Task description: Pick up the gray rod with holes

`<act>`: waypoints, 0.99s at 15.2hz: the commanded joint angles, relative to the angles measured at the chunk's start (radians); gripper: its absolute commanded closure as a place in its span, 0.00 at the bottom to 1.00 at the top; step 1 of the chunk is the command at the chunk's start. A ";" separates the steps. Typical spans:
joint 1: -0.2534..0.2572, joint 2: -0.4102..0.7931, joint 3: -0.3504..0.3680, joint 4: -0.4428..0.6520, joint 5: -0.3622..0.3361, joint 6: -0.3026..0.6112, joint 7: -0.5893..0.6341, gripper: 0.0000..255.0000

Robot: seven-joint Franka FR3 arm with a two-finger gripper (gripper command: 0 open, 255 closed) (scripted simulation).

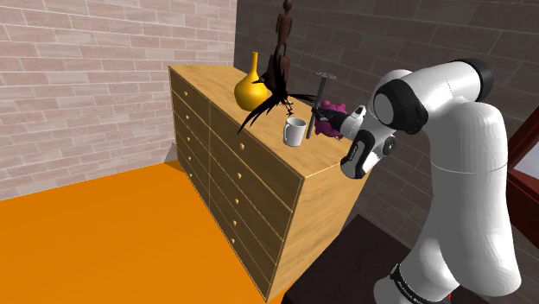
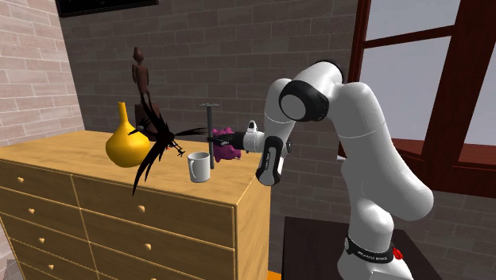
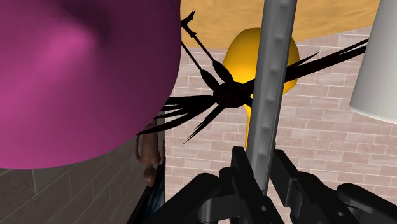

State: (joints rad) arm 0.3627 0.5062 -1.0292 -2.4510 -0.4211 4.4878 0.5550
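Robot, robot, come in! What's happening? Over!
Gripper shut on gray rod. Rod upright. Purple lump, white mug close beside it.

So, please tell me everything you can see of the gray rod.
The rod is plain gray, slim and straight, with a row of small holes along one side. It stands nearly upright, a short crosspiece at its top. The black fingers seem to clasp its lower part. It is over one end of the wooden dresser, close to a purple thing and a white mug.
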 commanded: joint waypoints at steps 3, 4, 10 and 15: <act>0.021 -0.037 -0.024 -0.005 -0.020 -0.028 -0.007 1.00; 0.031 -0.056 -0.035 -0.007 -0.030 -0.042 -0.010 1.00; 0.100 -0.173 -0.105 -0.011 -0.083 -0.138 -0.039 1.00; 0.170 -0.287 -0.163 -0.011 -0.121 -0.233 -0.082 1.00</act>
State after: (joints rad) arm 0.5137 0.2462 -1.1795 -2.4610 -0.5365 4.2781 0.4860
